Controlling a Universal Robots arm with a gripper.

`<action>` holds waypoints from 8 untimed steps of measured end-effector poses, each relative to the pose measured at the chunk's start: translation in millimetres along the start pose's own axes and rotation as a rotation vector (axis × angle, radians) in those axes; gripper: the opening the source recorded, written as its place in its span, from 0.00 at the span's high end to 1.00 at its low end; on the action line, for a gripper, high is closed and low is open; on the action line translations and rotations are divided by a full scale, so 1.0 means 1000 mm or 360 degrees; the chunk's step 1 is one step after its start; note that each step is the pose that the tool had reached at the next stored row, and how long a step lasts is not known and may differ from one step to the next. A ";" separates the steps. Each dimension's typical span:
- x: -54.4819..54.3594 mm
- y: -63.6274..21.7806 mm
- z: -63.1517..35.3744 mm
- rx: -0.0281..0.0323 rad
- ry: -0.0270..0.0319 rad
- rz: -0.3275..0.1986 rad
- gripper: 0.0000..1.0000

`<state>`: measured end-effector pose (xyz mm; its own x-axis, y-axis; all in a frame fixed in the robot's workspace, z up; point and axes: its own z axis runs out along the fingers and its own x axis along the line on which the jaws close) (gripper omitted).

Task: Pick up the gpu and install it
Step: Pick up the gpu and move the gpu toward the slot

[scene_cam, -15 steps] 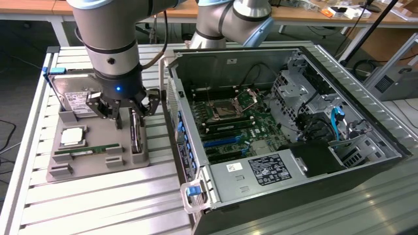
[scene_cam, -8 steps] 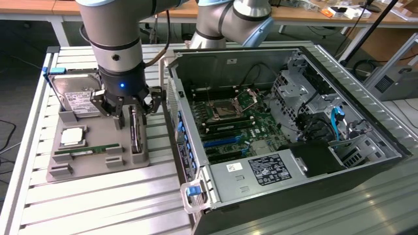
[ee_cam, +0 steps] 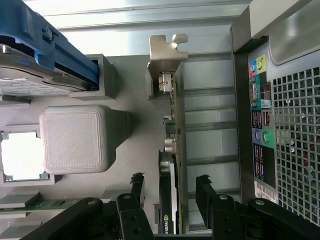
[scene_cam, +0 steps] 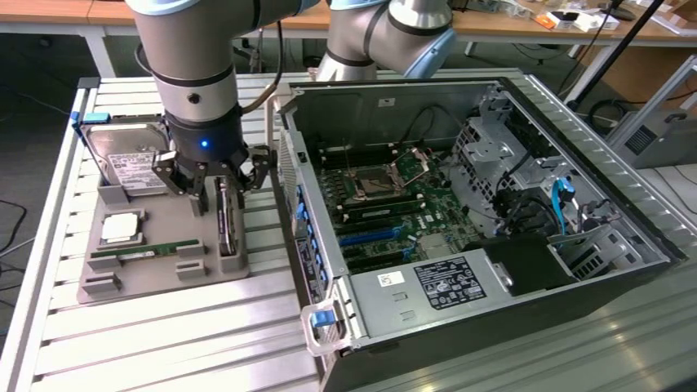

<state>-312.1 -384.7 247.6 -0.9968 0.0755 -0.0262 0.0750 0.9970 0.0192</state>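
You see gripper (scene_cam: 224,189) (ee_cam: 170,184) low over gray tray (scene_cam: 163,282), on exterior view's left of open computer case (scene_cam: 436,304). Fingers (ee_cam: 137,186) stand partway open, one each side of gpu (scene_cam: 225,224) (ee_cam: 176,145); gap shows on both sides, nothing gripped. Gpu stands on edge in tray slot, along tray side nearest case. Hard drive (scene_cam: 126,159) and memory stick (scene_cam: 147,251) share tray.
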 end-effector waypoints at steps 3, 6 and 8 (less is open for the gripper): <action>0.000 0.0001 0.0001 -0.00001 -0.00002 0.0000 0.46; 0.000 0.0001 0.0000 -0.00001 -0.00001 0.0000 0.60; 0.000 0.0000 0.0000 0.00000 0.00000 0.0000 0.72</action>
<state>-312.2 -384.6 247.6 -0.9968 0.0755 -0.0262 0.0750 0.9970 0.0192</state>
